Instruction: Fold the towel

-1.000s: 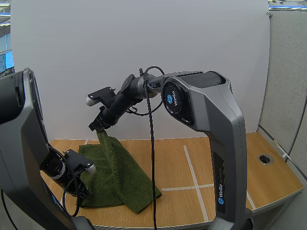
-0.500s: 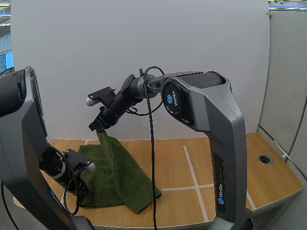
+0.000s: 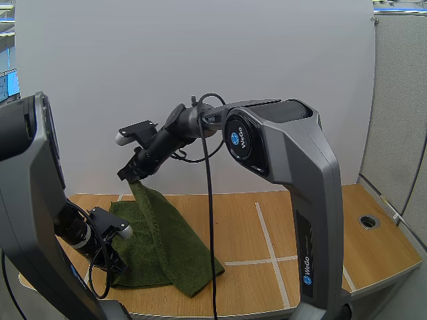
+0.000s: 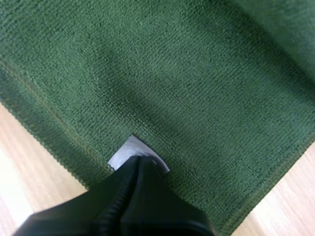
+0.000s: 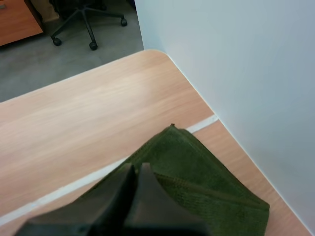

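Towel (image 3: 170, 243) hanging from right fingers (image 3: 132, 174), long axis steep

A light brown wooden table (image 3: 320, 227), smooth and flat. On it, thin white tape lines (image 3: 269, 241): one long, going from the far side to the near side, and one short, crossing it like a plus sign. Close to the right edge, a small round dark hole with a grey ring (image 3: 368, 221). Right behind the table, a big plain white board (image 3: 200, 53), standing straight up along the far edge. Off to the right, a tall grey wall panel (image 3: 400, 100).
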`<state>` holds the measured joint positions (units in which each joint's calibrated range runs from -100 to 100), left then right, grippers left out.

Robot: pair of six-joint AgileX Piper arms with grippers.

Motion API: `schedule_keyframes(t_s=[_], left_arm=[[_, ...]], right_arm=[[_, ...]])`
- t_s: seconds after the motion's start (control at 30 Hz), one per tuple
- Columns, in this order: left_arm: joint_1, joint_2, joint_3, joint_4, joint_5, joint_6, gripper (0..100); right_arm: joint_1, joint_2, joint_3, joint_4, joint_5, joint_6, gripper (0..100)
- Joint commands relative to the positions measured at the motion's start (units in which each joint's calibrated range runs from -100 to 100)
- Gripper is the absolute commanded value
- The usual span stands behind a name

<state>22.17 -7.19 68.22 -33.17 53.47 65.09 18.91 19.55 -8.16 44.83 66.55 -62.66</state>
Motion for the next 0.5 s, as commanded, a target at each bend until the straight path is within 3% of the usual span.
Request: schedule_keyframes(t_s=[0.0,0.47], left_arm=[[0.02,2.24,0.95,1.29,-5.90,0.51,0],[0.02,2.24,0.95,1.62,-5.74,0.51,0]], right_arm=[[3.31,0.44,-3.46,-0.11,-7.06,-0.23,0],[4.25,12.66,-16.89,-0.95,-7.23,1.27,0]])
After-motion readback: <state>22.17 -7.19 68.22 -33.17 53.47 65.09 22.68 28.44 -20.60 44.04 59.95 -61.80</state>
